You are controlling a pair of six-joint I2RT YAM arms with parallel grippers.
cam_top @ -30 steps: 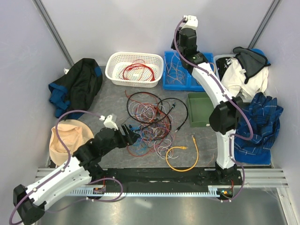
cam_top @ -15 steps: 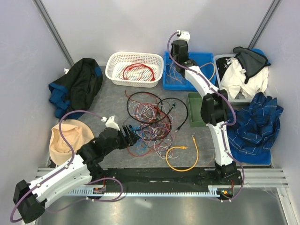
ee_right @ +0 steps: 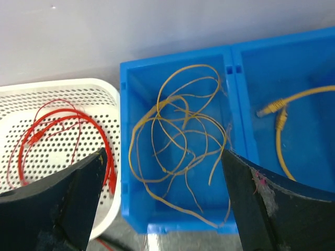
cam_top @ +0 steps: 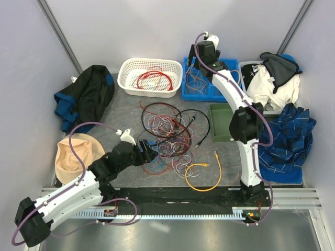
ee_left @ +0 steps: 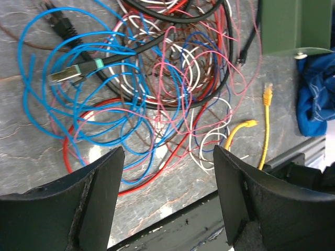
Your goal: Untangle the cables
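— Left claw [ee_left: 168, 157]: how is it found to be set?

— It is seen spread wide with nothing gripped in it, hanging low over the near left side of the tangled heap of thin coloured cables [cam_top: 166, 137]. That heap is spread over the middle of the grey stone-patterned worktop [cam_top: 118, 112].

— And the right claw [ee_right: 165, 157]?

— It is opened fully and is empty, at the far side, above the blue plastic bin [ee_right: 124, 146], in which a loose coil of thin yellow wire [ee_right: 178, 130] is lying. A looped red cable [cam_top: 152, 78] is seen in the white perforated basket [ee_right: 57, 86] just left of the bin. A thicker yellow patch cable [cam_top: 202, 189] is laid by itself at the near right edge of the heap.

— How is the heap expected to handle?

— The strands are judged light, limp and somewhat springy. Being thin and smooth, they may be lost from a shallow pinch. Because the loops are crossed many times, neighbours are likely to be dragged along when one is lifted.

— Where should hold be taken?

— The thin blue wire [ee_left: 89, 112], looped widely under the left claw, could be pinched on an outer loop at its left, where few other strands are crossed. Otherwise the black cable with the green-collared plug [ee_left: 78, 70] might be taken just behind that plug, where it is judged thicker and stiffer.
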